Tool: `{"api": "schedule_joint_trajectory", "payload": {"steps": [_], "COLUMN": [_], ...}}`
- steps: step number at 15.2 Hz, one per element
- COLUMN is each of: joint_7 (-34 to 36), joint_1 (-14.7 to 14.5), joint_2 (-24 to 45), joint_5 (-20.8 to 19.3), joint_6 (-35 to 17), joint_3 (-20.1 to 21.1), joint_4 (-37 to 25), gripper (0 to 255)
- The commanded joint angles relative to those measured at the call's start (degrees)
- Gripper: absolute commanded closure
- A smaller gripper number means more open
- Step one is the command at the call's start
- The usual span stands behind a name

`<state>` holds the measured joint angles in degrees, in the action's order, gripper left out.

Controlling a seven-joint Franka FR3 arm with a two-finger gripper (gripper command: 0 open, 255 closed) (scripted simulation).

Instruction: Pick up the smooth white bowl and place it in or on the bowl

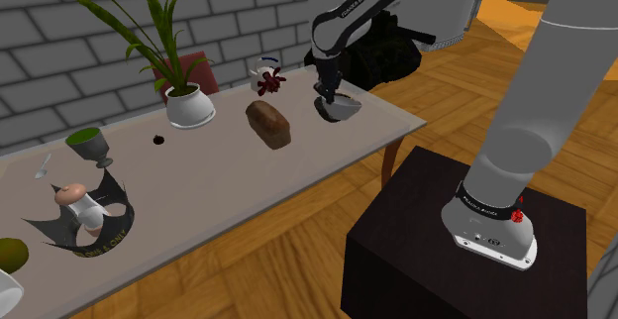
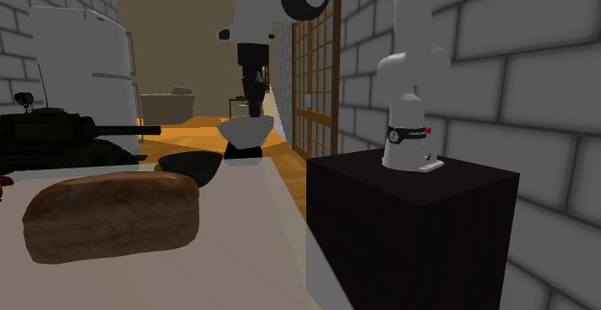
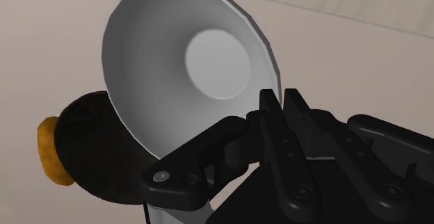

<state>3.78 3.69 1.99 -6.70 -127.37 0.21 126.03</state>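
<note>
Evidently the gripper is pinched narrow on the rim of the white bowl, the thin wall caught between its two fingers, which is why the bowl hangs off to one side of the hand rather than under it. Gripping the edge suits a vessel too wide to span, but it leaves the bowl cantilevered, so I judge the hold prone to swinging if the arm moves sharply. The bowl is clear of the table, raised above the end nearest the stand, and sits mouth up in the second exterior view. The dark bowl rests on the table just beside and below it. In the wrist view the white bowl covers only part of the dark one, so the two are not yet lined up. The lift looks done; what remains, by my reading, is a short sideways shift to centre over the dark bowl, then lowering and release. A loaf of bread lies further along the table, apart from both bowls.
</note>
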Motion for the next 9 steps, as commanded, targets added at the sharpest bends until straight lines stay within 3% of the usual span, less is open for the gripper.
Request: {"api": "schedule_joint_trajectory", "payload": {"steps": [1, 9], "joint_7": [-1.6, -9.1], "joint_1": [0.7, 4.4], "joint_2": [1.8, 13.6], "joint_5": [0.2, 1.6], "joint_6": [1.7, 9.2], "joint_3": [-0.6, -3.2], "joint_4": [-3.6, -23.6], "gripper": [255, 255]}}
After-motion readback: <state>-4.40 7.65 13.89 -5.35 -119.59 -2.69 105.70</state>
